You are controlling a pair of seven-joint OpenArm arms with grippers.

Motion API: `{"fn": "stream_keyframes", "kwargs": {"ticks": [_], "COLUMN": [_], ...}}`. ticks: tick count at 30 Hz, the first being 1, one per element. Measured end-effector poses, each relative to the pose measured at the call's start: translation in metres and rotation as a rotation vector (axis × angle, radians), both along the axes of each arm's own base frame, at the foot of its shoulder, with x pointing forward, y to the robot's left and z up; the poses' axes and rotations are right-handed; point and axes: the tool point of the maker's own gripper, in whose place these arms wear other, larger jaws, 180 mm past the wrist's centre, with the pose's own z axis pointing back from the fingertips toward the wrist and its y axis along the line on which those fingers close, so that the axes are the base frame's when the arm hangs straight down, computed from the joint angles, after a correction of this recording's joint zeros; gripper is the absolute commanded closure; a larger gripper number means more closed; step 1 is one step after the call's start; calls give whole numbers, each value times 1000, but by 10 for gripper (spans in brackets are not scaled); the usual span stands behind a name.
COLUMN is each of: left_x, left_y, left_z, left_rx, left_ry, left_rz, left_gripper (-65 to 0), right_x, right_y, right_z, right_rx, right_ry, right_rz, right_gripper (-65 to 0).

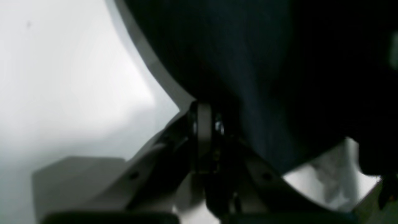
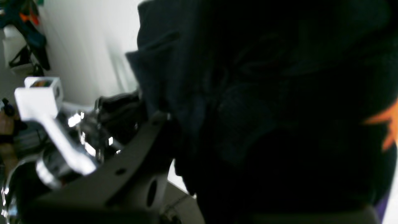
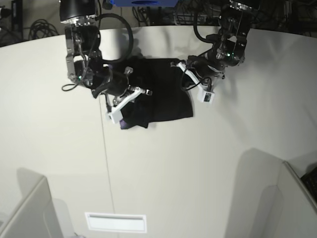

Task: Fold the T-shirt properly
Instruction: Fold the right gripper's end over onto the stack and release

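Note:
The black T-shirt (image 3: 166,94) lies bunched on the white table (image 3: 198,163) between my two arms. My left gripper (image 3: 186,70) is at its right edge; in the left wrist view the fingertips (image 1: 203,124) are pressed together on the black cloth (image 1: 248,62). My right gripper (image 3: 130,94) is at the shirt's left side. In the right wrist view the cloth (image 2: 264,109) drapes over the jaws and hides one finger; the other finger (image 2: 146,137) shows against the cloth. A bit of orange print (image 2: 385,124) shows at the right, and a purple bit (image 3: 125,126) at the shirt's lower left corner.
A thin seam (image 3: 105,163) runs down the table. A white rectangular slot (image 3: 116,222) sits near the front edge. Grey panels stand at the lower left (image 3: 27,213) and lower right (image 3: 292,198). Cables (image 3: 39,27) lie behind the table's far edge.

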Motion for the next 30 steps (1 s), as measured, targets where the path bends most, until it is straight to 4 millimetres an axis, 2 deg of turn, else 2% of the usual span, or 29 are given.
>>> {"fn": "stream_keyframes", "kwargs": {"ticks": [3,5,8,10,11,17,21,24,30], "left_x": [4,-2,-20,-24,-24,-40,-43,-45,-45], "left_y": [0,8,45,68,77,138,172,184,191], "left_z": [10,9,-2,1,5,8,15,17,19], "left_rx": [-5,-6,58,98,112,201,244,258,266], "left_ry": [-33,-25,22,14,5,18,10,7,4], "left_rz": [3,27,93,118,129,233,317,347,363], "left_gripper": [0,0,0,0,0,0,0,0,0], "right_x": [3,0,-3,-4,-4,-4,-4,-7,-20], "right_y": [6,8,14,18,17,17,30,45,72], "right_z": [-2,-3,-4,-3,-2,-1,21,28,27], "right_rx": [4,-5,-7,4,4,-1,4,15,20], "right_ry": [-21,-21,-22,-20,-21,-27,-98,-122,-117], "right_rz": [-7,10,31,36,36,39,99,145,250], "right_gripper": [0,-126,-285,-359,-375,-377,-377,-377,-377]}}
